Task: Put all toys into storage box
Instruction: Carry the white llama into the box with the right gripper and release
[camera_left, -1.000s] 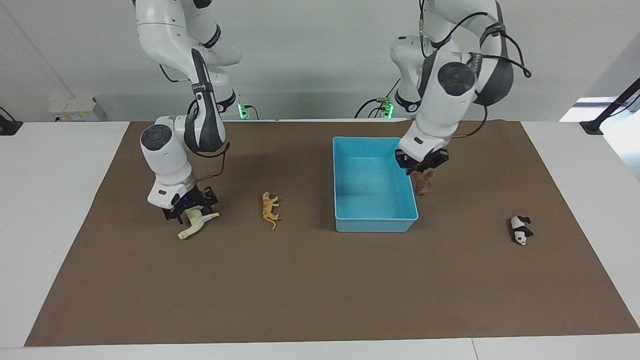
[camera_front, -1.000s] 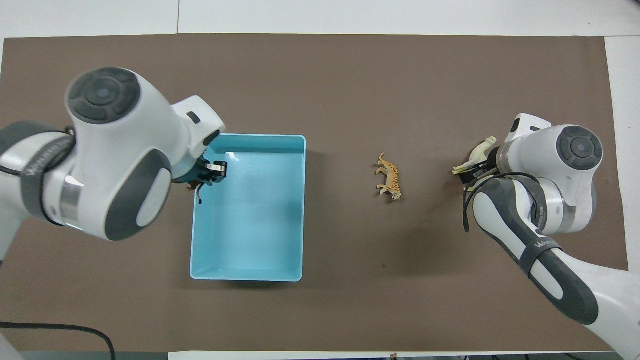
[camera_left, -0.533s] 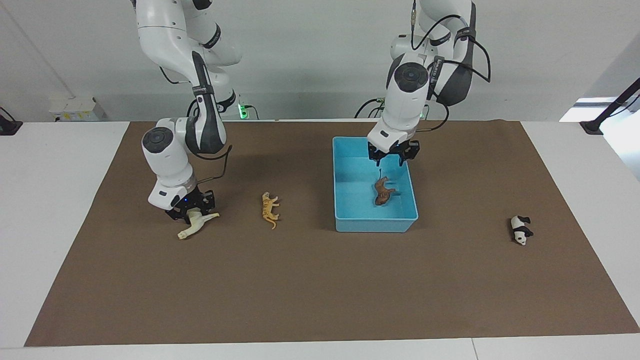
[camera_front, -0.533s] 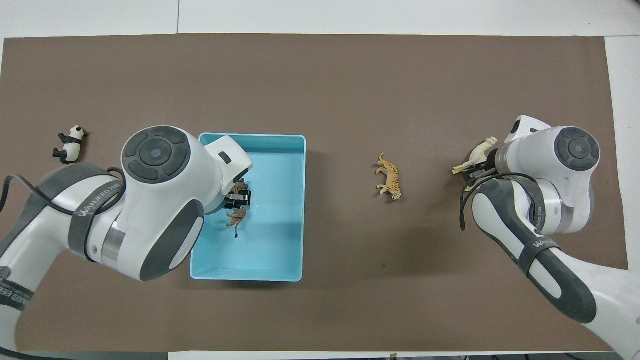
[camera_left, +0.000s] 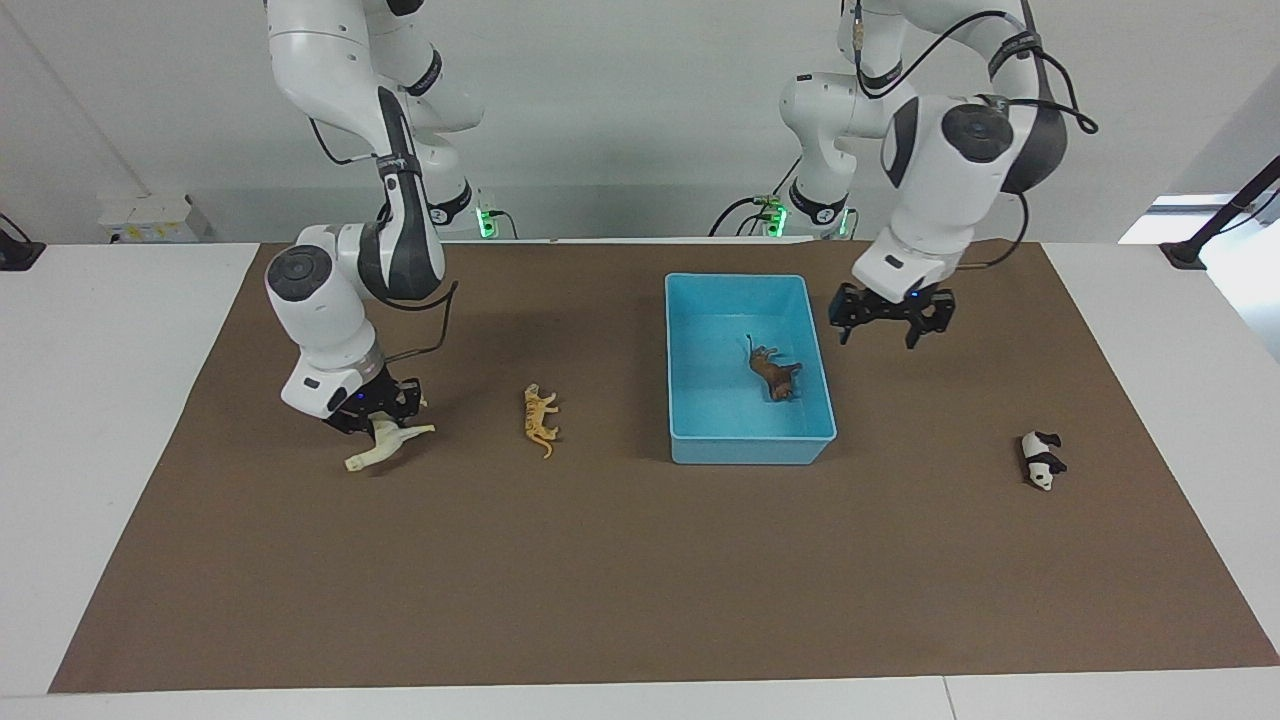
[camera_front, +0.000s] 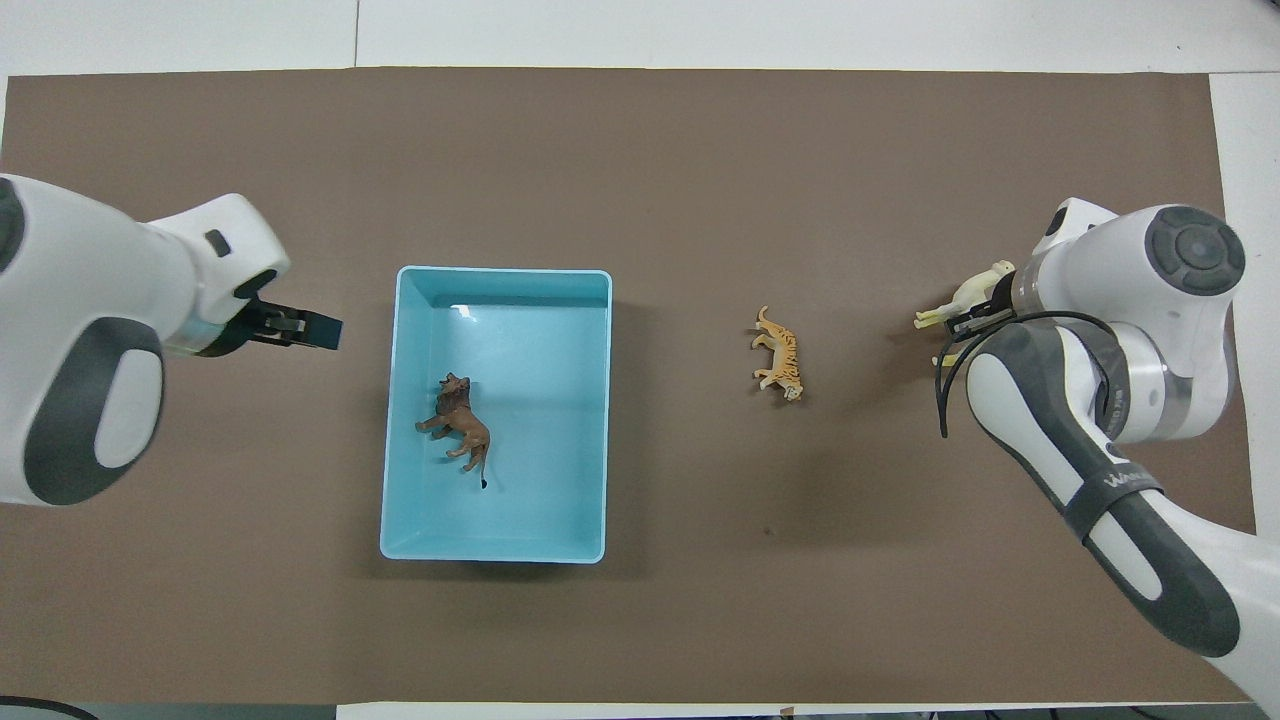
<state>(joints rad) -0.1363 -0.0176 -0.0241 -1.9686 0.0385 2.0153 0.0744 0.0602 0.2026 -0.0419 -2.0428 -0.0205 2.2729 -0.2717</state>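
My right claw (camera_left: 380, 418) is clamped on the horse (camera_left: 385, 447), the storage box (camera_left: 740, 288) lying toward my spread, empty left claw (camera_left: 890, 322).

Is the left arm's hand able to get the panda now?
Probably yes. The left hand hangs open and empty over the mat beside the storage box, and nothing stands between it and the panda lying alone on the mat.
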